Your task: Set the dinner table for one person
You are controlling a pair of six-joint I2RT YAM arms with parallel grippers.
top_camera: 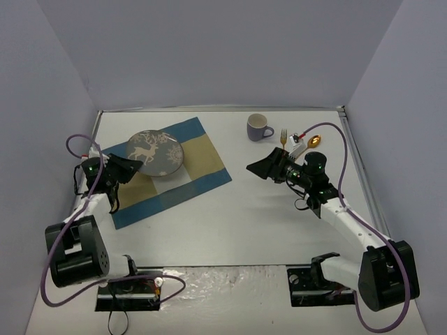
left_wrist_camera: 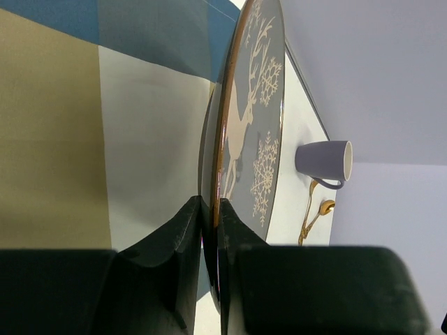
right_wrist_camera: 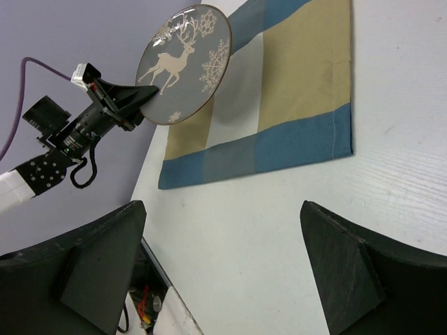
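Plain walls [top_camera: 209, 49] — pale lilac (evenly lit)

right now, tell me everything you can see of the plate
The plate is round, glossy grey, ceramic-looking, with a thin gold rim and a cream reindeer and snowflakes on its face. The left gripper is shut on its rim, holding it face up over the blue-and-tan placemat; its shadow suggests it is slightly lifted.
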